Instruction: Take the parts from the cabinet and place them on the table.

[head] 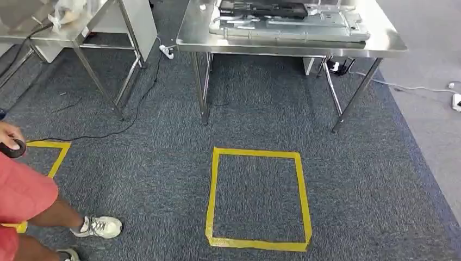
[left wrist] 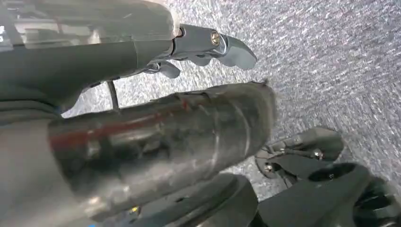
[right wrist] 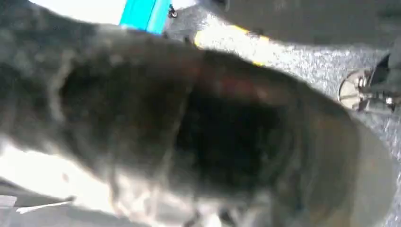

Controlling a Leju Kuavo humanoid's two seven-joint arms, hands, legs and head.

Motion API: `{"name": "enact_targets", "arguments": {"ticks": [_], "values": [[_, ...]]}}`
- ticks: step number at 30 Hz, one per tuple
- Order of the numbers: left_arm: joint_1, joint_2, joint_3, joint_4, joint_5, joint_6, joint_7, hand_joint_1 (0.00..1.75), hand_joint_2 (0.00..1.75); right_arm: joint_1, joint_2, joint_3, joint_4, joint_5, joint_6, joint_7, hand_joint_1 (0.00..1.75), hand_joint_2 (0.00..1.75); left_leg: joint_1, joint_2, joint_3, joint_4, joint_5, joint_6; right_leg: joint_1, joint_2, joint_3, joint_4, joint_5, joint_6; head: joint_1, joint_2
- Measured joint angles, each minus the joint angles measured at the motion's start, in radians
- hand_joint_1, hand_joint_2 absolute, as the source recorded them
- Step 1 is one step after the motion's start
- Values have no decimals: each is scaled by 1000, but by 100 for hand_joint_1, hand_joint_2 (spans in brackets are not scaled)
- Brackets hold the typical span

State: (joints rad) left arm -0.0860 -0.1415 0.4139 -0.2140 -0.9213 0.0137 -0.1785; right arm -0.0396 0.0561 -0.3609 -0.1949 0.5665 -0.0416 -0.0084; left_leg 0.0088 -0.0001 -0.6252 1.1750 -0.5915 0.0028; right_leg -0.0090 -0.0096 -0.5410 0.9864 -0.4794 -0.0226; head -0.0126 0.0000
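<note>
Flat grey metal parts lie on the steel table at the far side of the head view. In the left wrist view my left hand hangs over the carpet, its thick shiny thumb stretched out and its fingers extended apart from it. Carpet shows in the gap, and nothing lies between them. My right hand is a dark, blurred mass close to the right wrist camera, and I cannot tell whether it holds anything.
A yellow tape square marks the carpet in front of the table. A person in red shorts stands at the left, holding a small dark round thing. A second steel table stands far left, with cables and a power strip on the floor.
</note>
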Motion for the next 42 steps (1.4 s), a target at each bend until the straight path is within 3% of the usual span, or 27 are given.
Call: {"name": "enact_targets", "arguments": {"ticks": [1,2,3,4,6,7,8,12,14,16,17,18,19,21,22,23,26,27,28,29,32,33,34,35,37,38,42], "values": [[3,2,2,0,0,0,0,0,0,0,0,-11,0,-2,0,-6,0,0,2,0,-39,86,-38,-4,1,-1,-3,2,-1,-1,0,0],[6,2,3,0,0,2,0,0,0,0,0,-23,0,-5,0,-14,0,0,3,0,-62,140,-51,-7,1,0,-6,6,-1,-1,0,0],[10,3,4,0,0,2,0,0,0,0,3,-33,0,-7,0,-16,0,0,4,1,-60,141,-37,-9,1,1,-7,9,-1,0,0,0],[12,4,5,0,0,3,0,0,0,0,3,-43,0,-8,1,-19,0,0,6,1,-36,96,-4,-10,0,2,-7,12,-3,2,0,0],[11,8,7,0,-2,6,-1,0,0,-1,6,-57,0,-9,2,-22,0,0,10,2,58,-86,83,-12,-2,3,-6,24,-9,11,0,0],[11,9,7,0,-5,8,-2,0,0,-1,6,-63,0,-9,3,-24,0,0,12,2,85,-146,79,-10,-2,3,-10,32,-14,18,0,0],[11,9,7,0,-8,9,-5,0,0,-3,7,-68,0,-10,3,-30,0,0,5,-4,83,-150,82,-1,7,3,-14,43,-20,25,0,0],[16,10,7,0,-13,14,-12,0,0,-5,8,-89,0,-16,-2,-43,0,0,6,-3,83,-153,91,26,2,7,-17,40,-17,43,0,0],[13,11,7,0,-13,15,-20,0,0,-4,8,-96,0,-16,-3,-45,0,0,8,-2,79,-155,96,35,-2,8,-42,107,-72,54,1,0],[15,11,7,0,-14,15,-23,0,0,-4,9,-103,0,-18,-4,-50,0,0,6,0,75,-154,96,36,-4,8,-113,259,-151,60,1,0],[17,11,7,0,-14,15,-24,0,0,-4,10,-106,0,-18,-5,-51,0,0,5,2,73,-154,96,36,-4,8,-145,327,-173,61,1,0],[19,11,7,0,-14,15,-24,0,0,-4,11,-109,0,-18,-5,-51,0,0,4,2,74,-154,96,36,-4,8,-155,347,-165,60,0,0],[20,11,8,0,-13,16,-24,0,0,-3,11,-111,0,-18,-6,-52,0,0,3,2,75,-154,96,36,-4,8,-138,313,-134,56,1,0],[19,11,8,0,-14,16,-28,0,0,-3,11,-116,0,-18,-9,-54,0,0,1,-1,80,-154,96,35,0,8,-52,140,-42,41,1,0],[20,10,8,0,-15,15,-30,0,0,-3,10,-118,0,-18,-10,-54,0,0,2,-1,81,-155,96,34,7,7,-11,52,-15,29,1,0],[20,8,8,1,-16,14,-32,0,0,-4,8,-120,0,-18,-11,-54,0,0,-4,1,78,-153,93,29,13,4,-6,35,-24,22,0,0],[19,9,8,1,-20,13,-34,0,0,-5,9,-123,0,-18,-13,-55,0,0,3,5,81,-160,97,13,18,8,-9,32,-20,18,1,0],[19,9,8,1,-21,13,-34,0,0,-5,9,-124,0,-18,-13,-55,0,0,1,4,87,-168,99,6,17,7,-5,20,-15,11,0,0],[20,9,8,1,-21,13,-34,0,0,-5,12,-124,0,-16,-13,-55,0,0,1,4,84,-157,90,2,4,5,6,2,-4,5,0,0],[20,11,8,1,-22,13,-36,0,0,-6,13,-124,0,-14,-13,-55,0,0,1,3,71,-125,64,-2,4,5,9,-5,-1,0,1,0],[23,11,8,1,-22,14,-39,0,0,-5,13,-124,0,-8,-15,-55,0,0,4,2,-34,97,-48,-11,6,4,3,-2,-1,-5,0,0],[24,11,8,1,-22,14,-39,0,0,-5,13,-124,0,-5,-16,-55,0,0,4,3,-54,138,-52,-13,6,6,1,0,-1,-5,0,0],[25,11,8,1,-22,14,-39,0,0,-5,14,-124,0,-3,-17,-55,0,0,4,3,-49,127,-32,-14,6,10,1,3,-2,-4,0,0],[25,11,8,1,-23,14,-39,0,0,-5,15,-124,0,-3,-18,-54,0,0,5,3,-24,76,5,-14,5,12,2,7,-4,-3,0,0],[24,13,8,1,-24,15,-40,0,0,-6,18,-124,0,-2,-18,-54,0,0,5,0,64,-103,94,-10,4,18,2,19,-12,4,0,0],[24,13,8,1,-25,15,-40,0,0,-6,18,-124,0,-2,-18,-54,0,0,4,-6,85,-151,85,-3,8,19,-2,27,-17,11,0,0],[24,13,8,1,-25,15,-42,0,0,-7,18,-125,0,1,-18,-54,0,0,-3,-4,83,-156,93,20,9,22,-6,28,-14,30,0,0]]}}
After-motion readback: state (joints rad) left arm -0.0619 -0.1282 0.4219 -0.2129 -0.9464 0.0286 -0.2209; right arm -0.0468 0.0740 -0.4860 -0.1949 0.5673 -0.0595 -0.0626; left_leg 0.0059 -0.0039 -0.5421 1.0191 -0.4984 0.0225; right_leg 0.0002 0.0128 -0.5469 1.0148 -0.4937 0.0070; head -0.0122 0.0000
